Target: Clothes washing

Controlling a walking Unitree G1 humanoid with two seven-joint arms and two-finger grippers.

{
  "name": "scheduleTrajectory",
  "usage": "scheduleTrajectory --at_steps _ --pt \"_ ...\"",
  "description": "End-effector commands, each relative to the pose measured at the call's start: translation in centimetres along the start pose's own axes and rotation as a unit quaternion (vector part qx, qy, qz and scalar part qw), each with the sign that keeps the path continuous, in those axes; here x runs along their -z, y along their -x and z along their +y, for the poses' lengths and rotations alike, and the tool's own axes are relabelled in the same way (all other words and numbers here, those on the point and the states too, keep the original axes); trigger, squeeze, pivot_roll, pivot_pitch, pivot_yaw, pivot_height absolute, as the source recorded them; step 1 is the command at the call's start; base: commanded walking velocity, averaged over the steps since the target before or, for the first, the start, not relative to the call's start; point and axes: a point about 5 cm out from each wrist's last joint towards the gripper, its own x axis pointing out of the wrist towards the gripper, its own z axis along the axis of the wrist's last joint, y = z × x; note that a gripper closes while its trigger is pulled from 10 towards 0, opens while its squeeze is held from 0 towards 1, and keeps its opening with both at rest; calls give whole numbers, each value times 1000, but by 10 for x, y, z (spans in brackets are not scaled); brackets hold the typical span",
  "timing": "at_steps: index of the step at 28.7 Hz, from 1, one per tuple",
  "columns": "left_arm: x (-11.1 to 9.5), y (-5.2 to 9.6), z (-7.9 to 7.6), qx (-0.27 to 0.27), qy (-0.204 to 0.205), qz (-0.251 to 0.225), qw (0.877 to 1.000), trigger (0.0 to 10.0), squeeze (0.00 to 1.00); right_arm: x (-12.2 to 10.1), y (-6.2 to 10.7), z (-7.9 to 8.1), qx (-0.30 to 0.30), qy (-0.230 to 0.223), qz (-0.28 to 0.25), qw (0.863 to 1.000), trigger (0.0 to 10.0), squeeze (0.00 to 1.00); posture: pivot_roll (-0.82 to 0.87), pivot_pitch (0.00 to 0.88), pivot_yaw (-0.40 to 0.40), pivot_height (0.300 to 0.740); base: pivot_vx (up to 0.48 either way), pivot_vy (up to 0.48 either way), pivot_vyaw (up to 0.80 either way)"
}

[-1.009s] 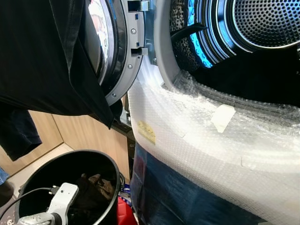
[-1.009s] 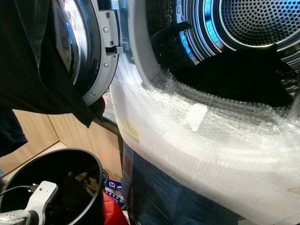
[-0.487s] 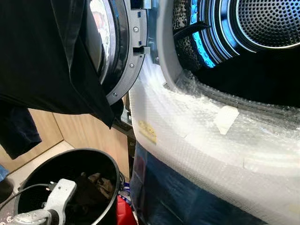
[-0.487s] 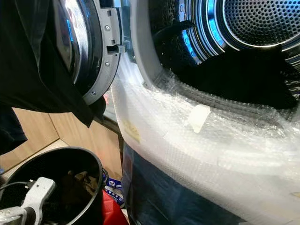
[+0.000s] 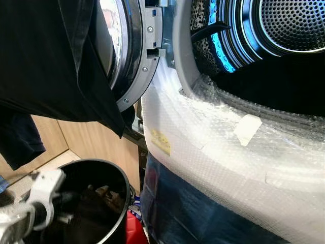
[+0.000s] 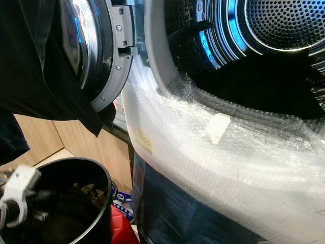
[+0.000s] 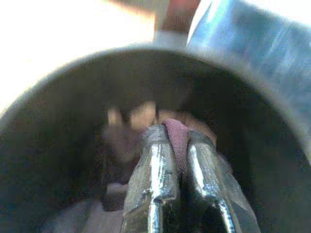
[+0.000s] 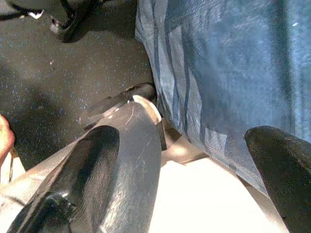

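A black bucket (image 5: 120, 189) stands on the floor at the lower left with dark and tan clothes (image 5: 101, 199) inside. My left arm's white wrist (image 5: 44, 194) reaches into it. In the left wrist view my left gripper (image 7: 171, 137) is shut on a fold of maroon cloth (image 7: 177, 141) inside the bucket. The washing machine's drum (image 6: 277, 23) is open, and dark clothes (image 6: 264, 84) lie in it. My right gripper (image 8: 189, 160) is open, hanging low beside the machine's blue-wrapped front (image 8: 228, 63).
Bubble wrap (image 5: 213, 147) covers the machine's front below the opening. A black garment (image 5: 45, 56) hangs over the open door (image 5: 133, 61) on the left. Wooden panels (image 5: 96, 145) stand behind the bucket. A red object (image 6: 122, 223) sits at the bucket's foot.
My left wrist has swung left and slightly up over the bucket and now shows blurred. The camera has shifted a little.
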Motion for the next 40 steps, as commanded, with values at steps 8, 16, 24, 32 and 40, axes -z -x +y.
scheduleTrajectory --at_steps 8,16,24,32,40 --pt "-71 1 -43 113 -88 -94 985 0 0 -12 1 -5 16 -31 -22 999 10000 0 265 0 3 740 0 0 0" --pt "-103 -9 -99 277 -177 -115 937 0 0 -14 1 -8 18 -27 -25 999 10000 0 263 0 1 740 0 0 0" --pt "-95 -9 -165 481 -261 -101 831 0 0 -14 2 -13 21 -42 -27 999 10000 0 238 0 1 740 0 0 0" --pt "-125 -3 -194 580 -279 -184 743 0 0 -12 3 -15 25 -44 -25 998 10000 0 231 0 -3 740 0 0 0" --pt "-157 -11 -216 593 -280 -246 714 0 0 -11 2 -12 26 -49 -23 998 10000 0 209 0 3 740 0 0 0"
